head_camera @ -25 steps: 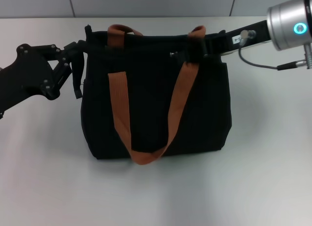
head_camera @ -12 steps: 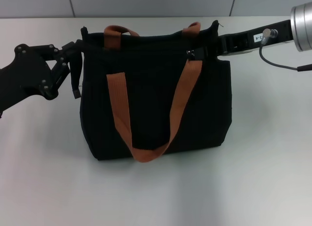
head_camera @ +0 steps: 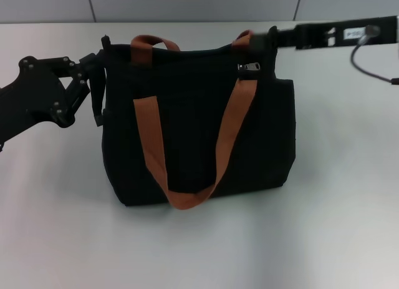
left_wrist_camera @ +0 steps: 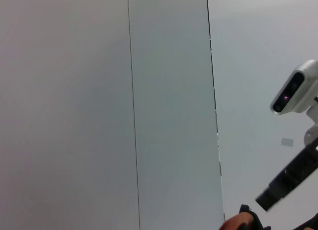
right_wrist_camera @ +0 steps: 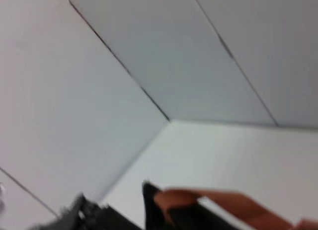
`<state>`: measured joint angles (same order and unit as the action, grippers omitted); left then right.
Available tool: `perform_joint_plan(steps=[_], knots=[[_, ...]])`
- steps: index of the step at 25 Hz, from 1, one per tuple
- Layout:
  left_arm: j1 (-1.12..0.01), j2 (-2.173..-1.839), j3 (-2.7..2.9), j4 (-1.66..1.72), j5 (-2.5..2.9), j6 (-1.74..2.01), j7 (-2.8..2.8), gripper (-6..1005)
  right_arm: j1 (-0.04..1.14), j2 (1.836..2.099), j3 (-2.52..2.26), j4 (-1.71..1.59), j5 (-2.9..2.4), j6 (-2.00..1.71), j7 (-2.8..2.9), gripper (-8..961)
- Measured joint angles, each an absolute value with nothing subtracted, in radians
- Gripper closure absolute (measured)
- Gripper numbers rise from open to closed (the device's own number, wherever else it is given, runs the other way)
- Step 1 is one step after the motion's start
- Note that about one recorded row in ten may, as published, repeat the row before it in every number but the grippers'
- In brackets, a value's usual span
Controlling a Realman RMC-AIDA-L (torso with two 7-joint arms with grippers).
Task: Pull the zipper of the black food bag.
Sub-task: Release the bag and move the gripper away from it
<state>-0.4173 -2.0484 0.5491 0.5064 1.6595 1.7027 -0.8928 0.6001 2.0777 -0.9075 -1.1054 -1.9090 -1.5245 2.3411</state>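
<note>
The black food bag stands upright on the table, its two rust-orange straps hanging down its front. The zipper's small silver pull tab hangs near the right end of the bag's top edge, by the right strap. My left gripper is at the bag's upper left corner, shut on the fabric there. My right gripper is at the bag's upper right corner, above and to the right of the pull tab. An orange strap shows blurred in the right wrist view.
The bag stands on a white table with a grey panelled wall behind it. A cable hangs from my right arm. The left wrist view shows the wall and my right arm's wrist camera.
My right gripper has moved slightly right and risen at the bag's right corner. The silver pull tab went a little to the right. The left arm stayed put.
</note>
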Motion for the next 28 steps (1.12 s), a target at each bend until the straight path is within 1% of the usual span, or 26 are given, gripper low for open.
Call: perform_joint_plan(steps=[2,6,7,11,12,16,17,22,28], knots=[[-0.416,-2.050,0.549,0.506,1.660,1.702,-0.894,970,0.570,2.076,-0.860,-1.065,-1.802,-1.546,2.227,896],[-0.412,-2.051,0.549,0.503,1.664,1.701,-0.894,971,0.541,2.071,-0.823,-0.997,-1.689,-1.599,2.065,760],[-0.410,-2.053,0.550,0.502,1.666,1.700,-0.895,971,0.529,2.063,-0.799,-0.926,-1.622,-1.658,1.934,726],[-0.407,-2.053,0.551,0.499,1.667,1.700,-0.901,966,0.510,2.055,-0.767,-0.807,-1.561,-1.748,1.732,481],[-0.406,-2.053,0.551,0.497,1.668,1.700,-0.907,961,0.495,2.055,-0.753,-0.739,-1.547,-1.805,1.607,437],[-0.401,-2.052,0.551,0.502,1.668,1.695,-0.928,940,0.469,2.058,-0.747,-0.668,-1.543,-1.884,1.428,259],[-0.399,-2.048,0.551,0.502,1.669,1.692,-0.932,935,0.439,2.061,-0.754,-0.641,-1.554,-1.909,1.322,235],[-0.392,-2.047,0.551,0.497,1.669,1.683,-0.934,910,0.393,2.064,-0.770,-0.620,-1.667,-1.946,1.156,116],[-0.388,-2.051,0.551,0.496,1.669,1.670,-0.967,879,0.374,2.075,-0.765,-0.609,-1.771,-1.938,1.081,116]])
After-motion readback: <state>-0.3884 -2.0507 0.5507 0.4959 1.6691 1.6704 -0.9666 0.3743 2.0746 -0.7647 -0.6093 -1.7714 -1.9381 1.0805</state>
